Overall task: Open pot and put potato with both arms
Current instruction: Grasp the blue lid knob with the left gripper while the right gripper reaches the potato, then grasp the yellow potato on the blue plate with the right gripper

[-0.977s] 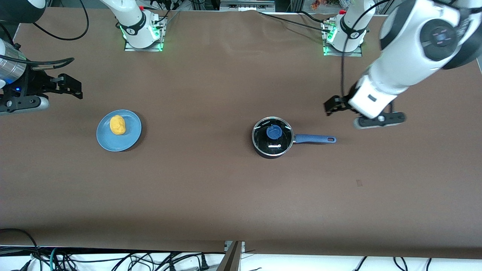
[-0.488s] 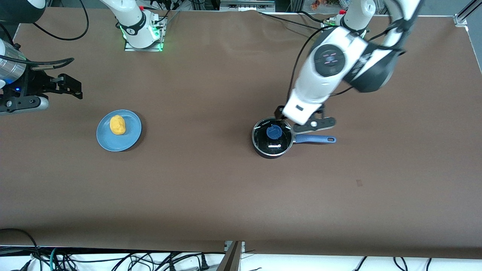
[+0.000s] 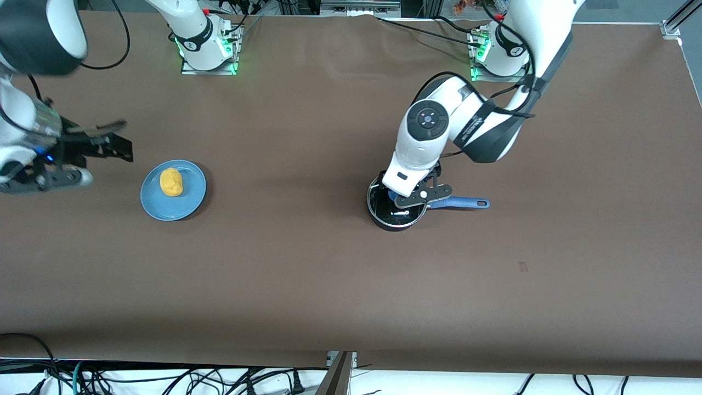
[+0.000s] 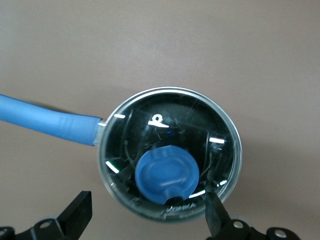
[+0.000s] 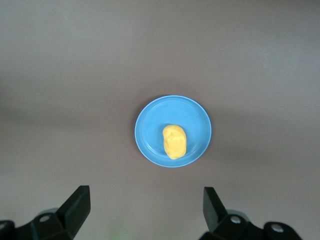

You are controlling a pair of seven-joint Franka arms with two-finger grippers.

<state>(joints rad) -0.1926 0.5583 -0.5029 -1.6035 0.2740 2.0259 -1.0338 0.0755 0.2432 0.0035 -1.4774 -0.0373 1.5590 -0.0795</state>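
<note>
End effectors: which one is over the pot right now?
The left end effector, open above the lidded pot. The right end effector, also open, hangs beside the plate with the potato.

My left tool has swung in from over bare desk toward the left arm's end, beside the pot's handle, to directly over the pot. It now hangs above the glass lid, fingers spread wide to either side of the blue knob. My right tool has shifted slightly toward the plate carrying the potato, and now sits close beside it, fingers apart.
</note>
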